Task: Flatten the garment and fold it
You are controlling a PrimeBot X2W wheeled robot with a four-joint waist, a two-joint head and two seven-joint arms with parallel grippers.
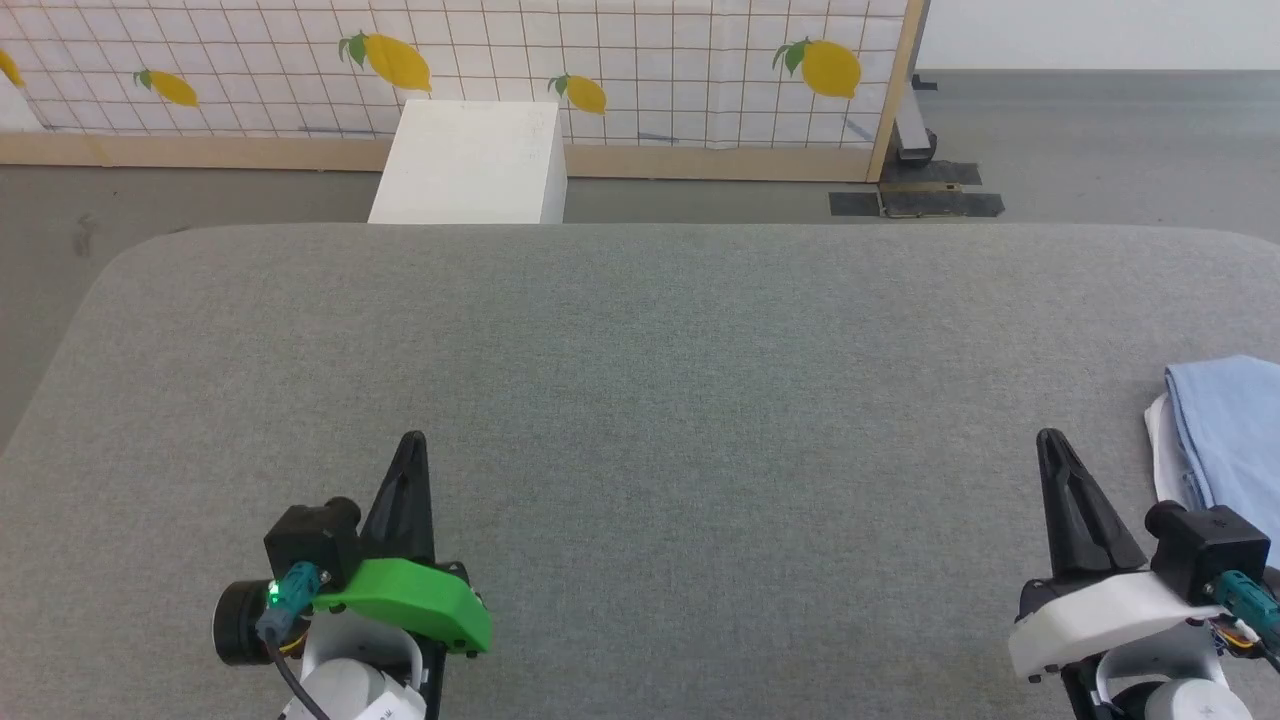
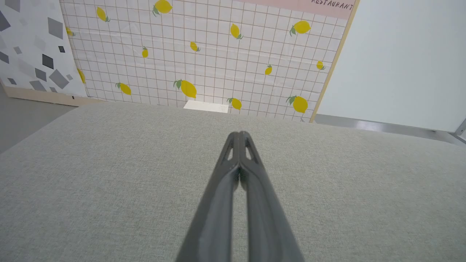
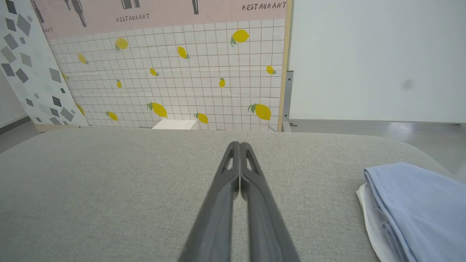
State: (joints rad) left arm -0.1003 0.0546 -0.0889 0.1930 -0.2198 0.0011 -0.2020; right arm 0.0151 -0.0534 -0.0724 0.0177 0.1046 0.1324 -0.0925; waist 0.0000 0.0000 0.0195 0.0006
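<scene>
The garment (image 1: pixel 1230 430) is a light blue shirt with a white lining, lying folded in layers at the right edge of the grey table (image 1: pixel 640 380). In the right wrist view the garment (image 3: pixel 418 207) sits to the right of my fingers. My right gripper (image 1: pixel 1046 437) is shut and empty, a short way left of the garment and not touching it; its tips (image 3: pixel 239 145) meet over bare table. My left gripper (image 1: pixel 413 438) is shut and empty at the lower left, far from the garment, tips (image 2: pixel 239 134) together.
A white box (image 1: pixel 470 165) stands on the floor beyond the table's far edge. Behind it runs a lemon-patterned tiled panel (image 1: pixel 450 60) with a wooden frame. Grey floor (image 1: pixel 1100 150) lies at the right.
</scene>
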